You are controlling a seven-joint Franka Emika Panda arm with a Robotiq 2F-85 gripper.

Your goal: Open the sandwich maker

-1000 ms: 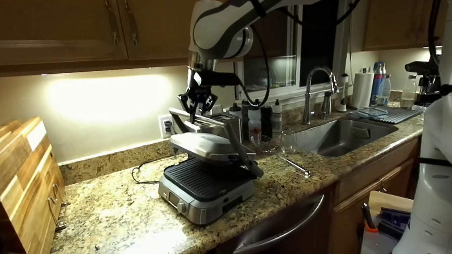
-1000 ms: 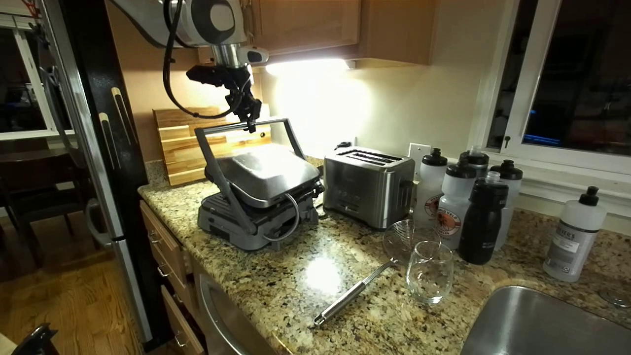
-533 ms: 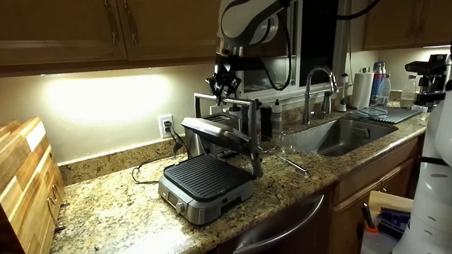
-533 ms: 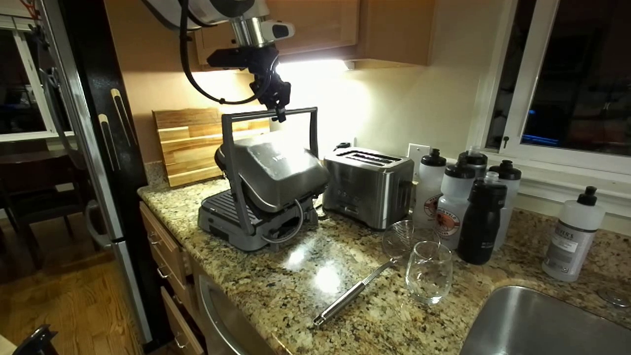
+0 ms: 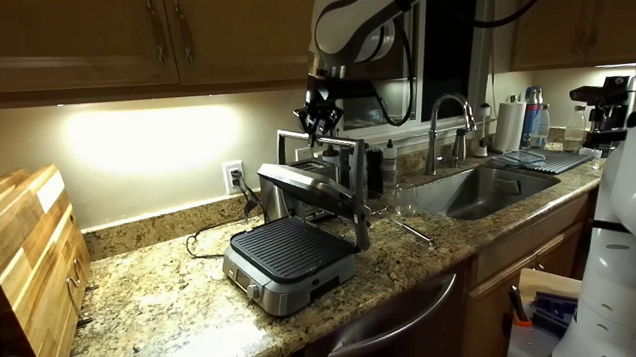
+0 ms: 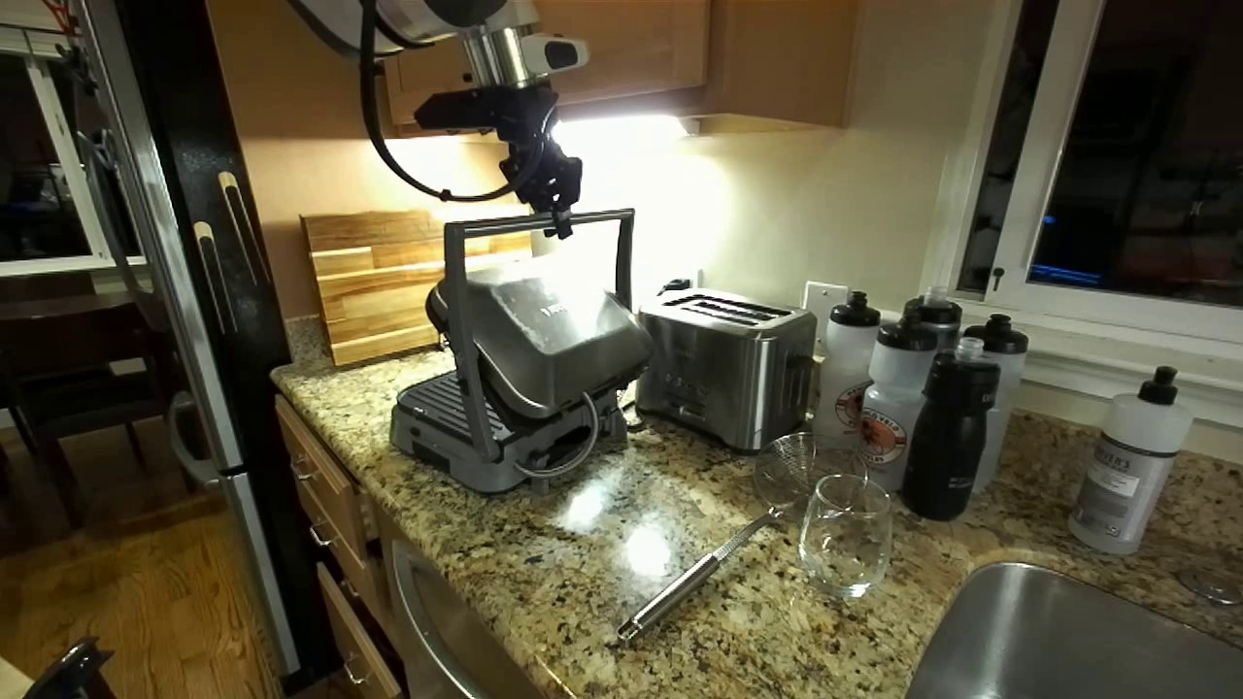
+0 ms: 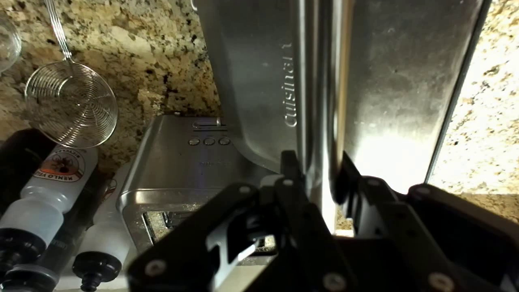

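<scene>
The sandwich maker [image 5: 286,249] stands on the counter, a silver and dark grey press with a ridged lower plate. Its lid [image 6: 568,340] is raised and tilted back, and the ridged plate shows in both exterior views. The handle bar [image 6: 495,226] stands up above the lid on two side arms. My gripper [image 6: 557,229] points down with its fingers around the middle of this bar; it also shows in an exterior view [image 5: 315,138]. In the wrist view the fingertips [image 7: 318,172] press on both sides of the shiny handle [image 7: 320,81], above the lid marked "Cuisinart".
A silver toaster [image 6: 723,374] stands close behind the sandwich maker, with several bottles [image 6: 947,437] beyond it. A strainer [image 6: 680,592] and a glass [image 6: 845,539] lie near the sink [image 5: 495,193]. Wooden boards [image 5: 24,269] stand at the far end. Wall cabinets [image 5: 86,43] hang above.
My gripper has carried the handle up and back toward the toaster and sink side. The lid has swung from low over the plate to a steep tilt. Over the last half second it barely moved.
</scene>
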